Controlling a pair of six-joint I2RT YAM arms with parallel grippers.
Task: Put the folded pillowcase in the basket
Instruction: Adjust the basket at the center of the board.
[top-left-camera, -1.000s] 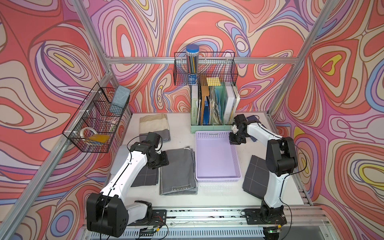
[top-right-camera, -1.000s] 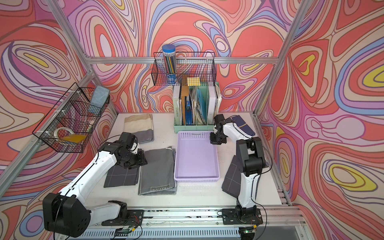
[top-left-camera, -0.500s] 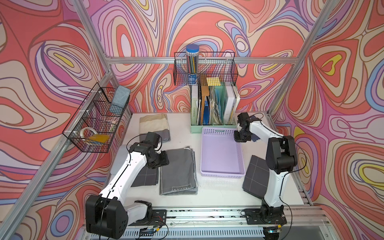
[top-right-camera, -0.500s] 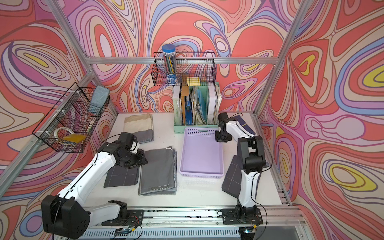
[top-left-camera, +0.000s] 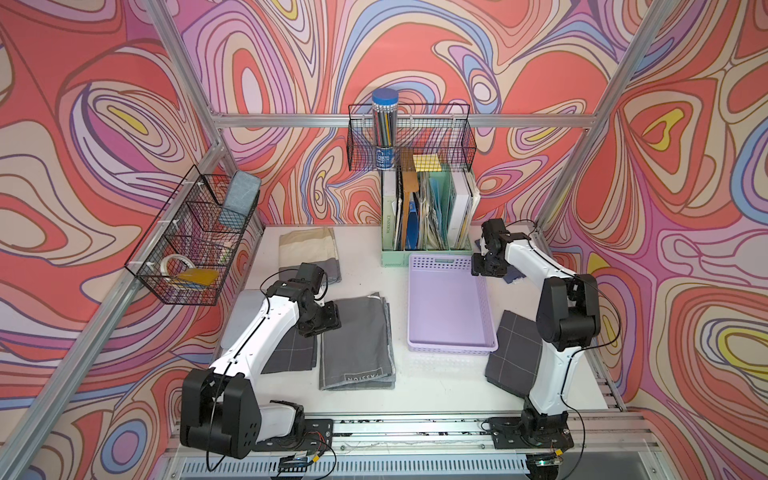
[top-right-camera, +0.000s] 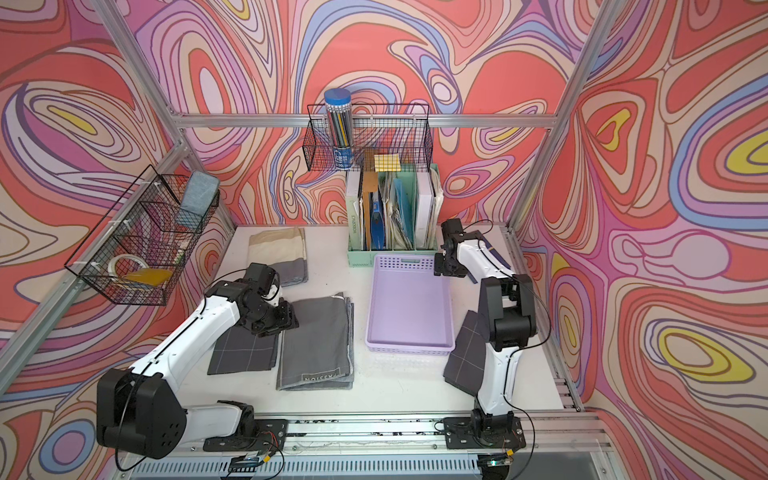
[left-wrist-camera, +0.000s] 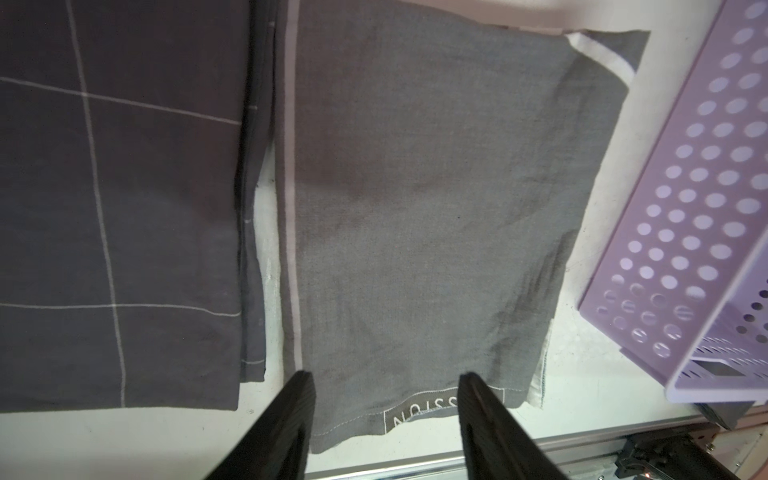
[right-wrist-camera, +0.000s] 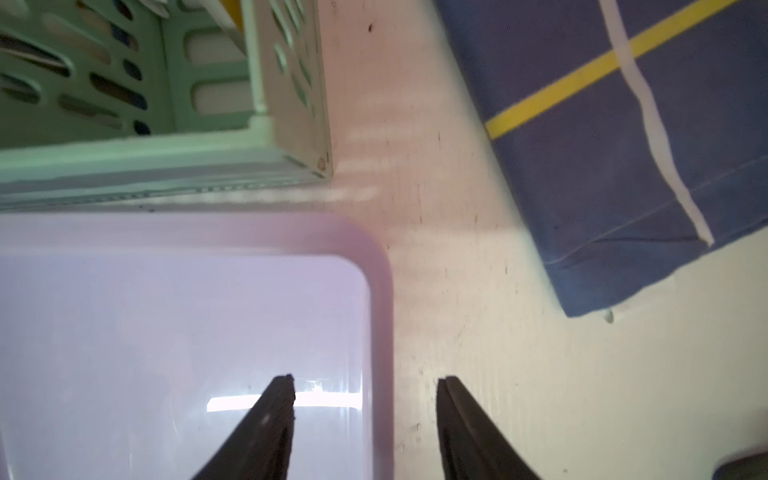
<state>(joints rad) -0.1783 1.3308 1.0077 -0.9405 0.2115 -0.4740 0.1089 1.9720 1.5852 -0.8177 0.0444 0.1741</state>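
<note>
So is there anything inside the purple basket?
No, the purple basket shows only its bare floor, and the gray cloth lies beside it.

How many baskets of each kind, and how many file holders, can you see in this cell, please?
Black wire baskets: 2
Lilac plastic basket: 1
Mint-green file holder: 1
Total: 4
</note>
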